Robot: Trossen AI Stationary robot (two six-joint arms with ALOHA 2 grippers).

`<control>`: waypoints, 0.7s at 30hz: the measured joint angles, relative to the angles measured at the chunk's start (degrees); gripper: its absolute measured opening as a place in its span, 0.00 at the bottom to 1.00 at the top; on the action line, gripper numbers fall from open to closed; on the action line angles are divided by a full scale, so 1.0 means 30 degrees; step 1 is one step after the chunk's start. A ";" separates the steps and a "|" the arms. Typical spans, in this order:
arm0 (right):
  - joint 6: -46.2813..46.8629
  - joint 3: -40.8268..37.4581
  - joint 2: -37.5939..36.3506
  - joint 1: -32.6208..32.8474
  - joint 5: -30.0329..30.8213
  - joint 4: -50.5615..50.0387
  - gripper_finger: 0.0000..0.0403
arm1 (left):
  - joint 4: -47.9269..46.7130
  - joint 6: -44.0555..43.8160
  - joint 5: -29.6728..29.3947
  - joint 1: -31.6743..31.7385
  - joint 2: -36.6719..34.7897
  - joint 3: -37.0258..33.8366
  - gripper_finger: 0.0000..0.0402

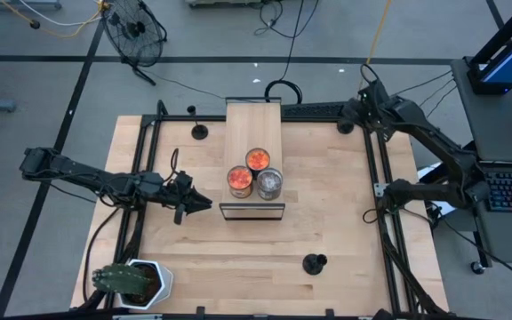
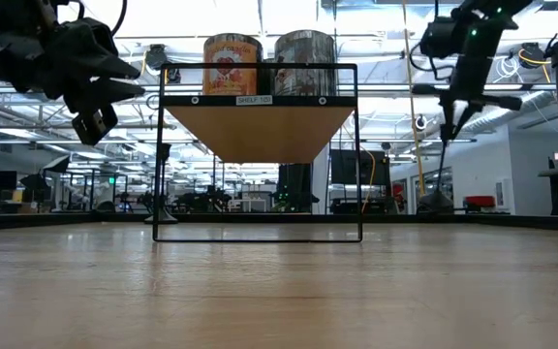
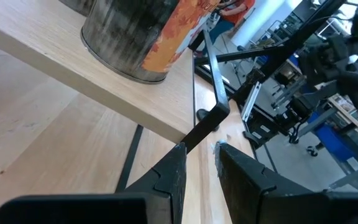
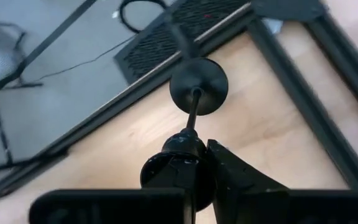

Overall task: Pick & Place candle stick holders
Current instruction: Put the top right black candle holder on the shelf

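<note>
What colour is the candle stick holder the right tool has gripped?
Matte black all over, disc base and stem alike: candle stick holder, clearest in the right wrist view.

3 candle stick holders (image 1: 315,263), 3 jars (image 1: 258,159)

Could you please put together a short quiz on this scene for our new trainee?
1. True or false: the shelf carries three jars.
2. What does the right hand grip? A) a jar B) a candle stick holder C) nothing
3. Which hand is close beside the shelf's front corner?

Key: 1 true; 2 B, it is closed on the stem; 3 the left hand, empty, its fingers a little apart.
</note>
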 joint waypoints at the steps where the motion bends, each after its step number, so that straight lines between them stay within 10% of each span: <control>1: -0.0133 0.0008 -0.0205 0.0273 0.0018 0.0032 0.03 | 0.0113 -0.0130 0.0000 0.0000 0.0001 0.0000 0.23; 21: -0.0895 0.0086 -0.3852 0.6601 -0.1446 0.2953 0.03 | 0.6620 0.4398 -0.0643 -0.0005 0.0005 -0.0007 0.23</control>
